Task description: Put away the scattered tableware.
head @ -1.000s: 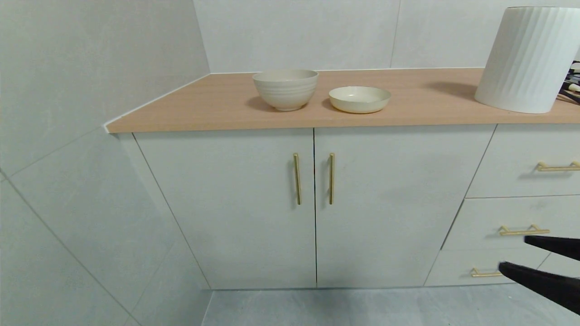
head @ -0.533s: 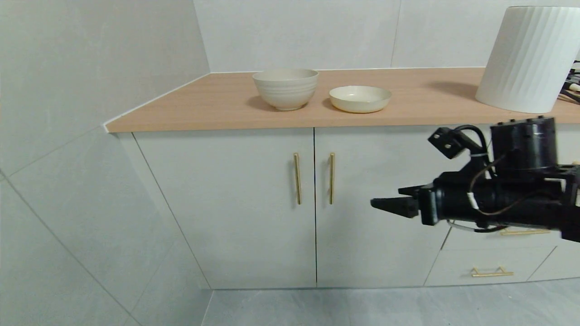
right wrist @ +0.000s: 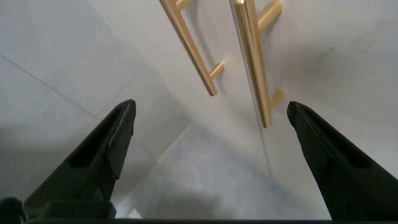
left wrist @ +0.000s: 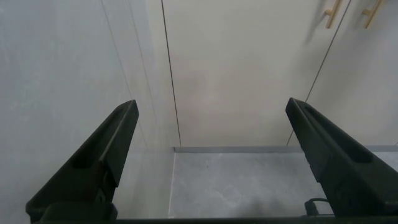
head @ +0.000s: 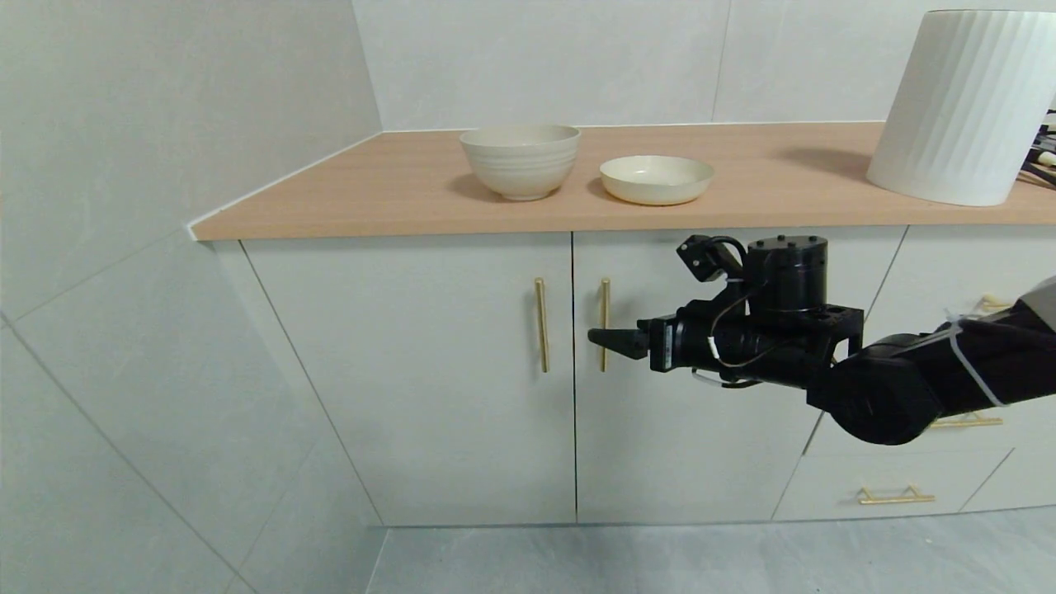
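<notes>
A deep cream bowl and a shallow cream dish sit side by side on the wooden countertop. Below them are two cabinet doors with upright gold handles. My right gripper hangs level in front of the right-hand door, its tip just at that door's handle. In the right wrist view it is open, and both gold handles lie between and beyond its fingers. My left gripper is open and holds nothing, held back from the cabinet, facing its left door and the floor.
A tall white ribbed container stands at the counter's right end. A drawer stack with gold pulls is to the right of the doors. A tiled wall closes the left side. Grey floor lies below.
My right arm came in from the lower right corner and swept left across the cabinet front, from the drawers to the right door's handle. Bowl and dish stayed put.
</notes>
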You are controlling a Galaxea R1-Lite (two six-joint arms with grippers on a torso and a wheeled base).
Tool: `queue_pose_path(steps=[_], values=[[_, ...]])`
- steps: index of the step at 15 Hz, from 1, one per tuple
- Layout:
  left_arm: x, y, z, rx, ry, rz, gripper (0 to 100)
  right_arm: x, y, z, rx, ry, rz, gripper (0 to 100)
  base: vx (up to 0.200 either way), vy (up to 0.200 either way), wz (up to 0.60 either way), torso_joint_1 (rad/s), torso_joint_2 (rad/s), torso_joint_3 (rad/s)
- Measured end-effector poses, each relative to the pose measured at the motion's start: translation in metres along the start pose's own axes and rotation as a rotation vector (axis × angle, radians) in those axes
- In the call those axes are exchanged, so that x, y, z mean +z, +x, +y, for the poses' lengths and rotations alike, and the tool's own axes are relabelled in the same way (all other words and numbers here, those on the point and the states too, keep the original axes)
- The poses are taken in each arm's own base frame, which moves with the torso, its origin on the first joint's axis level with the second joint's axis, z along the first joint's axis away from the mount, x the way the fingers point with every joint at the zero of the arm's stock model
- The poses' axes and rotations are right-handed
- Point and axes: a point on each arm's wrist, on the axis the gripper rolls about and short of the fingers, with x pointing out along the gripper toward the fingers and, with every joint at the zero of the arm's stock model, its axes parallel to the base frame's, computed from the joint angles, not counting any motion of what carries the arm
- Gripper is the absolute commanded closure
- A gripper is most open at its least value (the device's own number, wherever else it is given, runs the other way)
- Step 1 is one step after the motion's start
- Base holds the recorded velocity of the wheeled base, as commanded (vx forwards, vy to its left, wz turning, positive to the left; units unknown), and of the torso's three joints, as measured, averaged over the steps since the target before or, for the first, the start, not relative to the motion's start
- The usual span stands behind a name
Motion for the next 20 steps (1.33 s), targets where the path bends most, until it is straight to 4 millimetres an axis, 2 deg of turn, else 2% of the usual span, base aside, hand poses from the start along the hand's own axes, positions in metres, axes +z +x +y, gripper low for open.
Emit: queue_pose_path(steps=[12, 20], values=[[0.0, 0.0, 0.0, 0.0, 0.0, 0.0, 0, -0.01, 0.04, -0.014, 0.033, 0.083, -0.096, 0, 0.0, 0.0, 0.0, 0.0, 0.0, 0.0], [0.0, 0.0, 0.0, 0.0, 0.0, -0.001, 0, -0.022, 0.056, -0.006, 0.079, 0.138, -0.121, 0, 0.0, 0.0, 0.0, 0.0, 0.0, 0.0]])
